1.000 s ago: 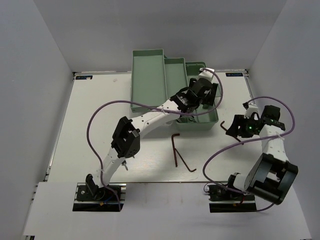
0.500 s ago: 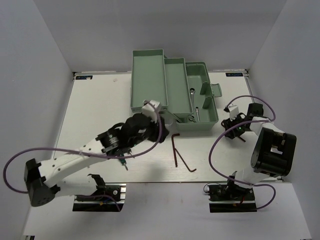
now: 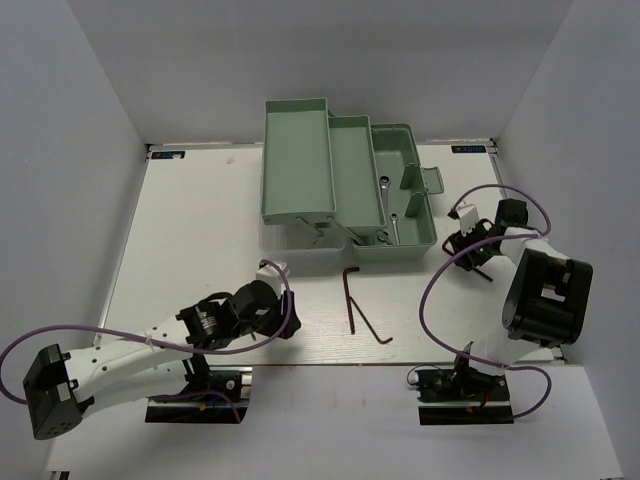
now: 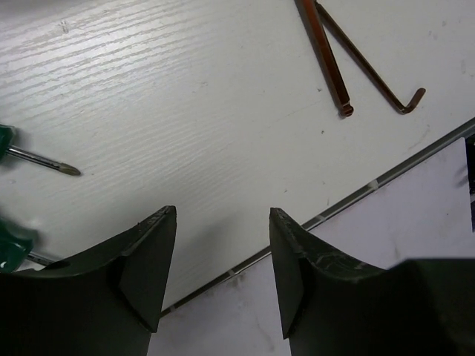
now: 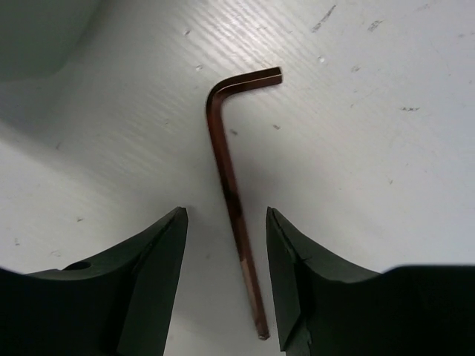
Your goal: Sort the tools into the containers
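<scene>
Hex key (image 5: 230, 185) lies flat on the bench (image 5: 386, 148), off the toolbox's (image 3: 300, 150) right end, inside the gap of the right gripper (image 5: 225, 211). The fingers (image 5: 148, 267) are spread wide on either side of the shank and hold nothing. I can pick only part of the key out in the overhead view because the gripper covers the rest.

Risks as I judge them:
- The key is thin and flush to the bench, so fingers closing too high would slide over it, and too low they would scrape the bench. I can't read the height from here.
- The shank drifts towards the right-hand finger at its near end, so a squeeze could roll or skew it rather than seat it.
- A pinch away from the bend could let the key swing in the grip on the lift.

Orientation: the long axis runs with the gap, near end to far end, leaning slightly. The short leg is at the far end and turns right.

Further out, the left gripper (image 4: 223, 211) is also spread and empty at the bench's near edge. A pair of hex keys (image 4: 326, 52) lies beyond it, and a screwdriver (image 4: 37, 157) tip shows to its side.
</scene>
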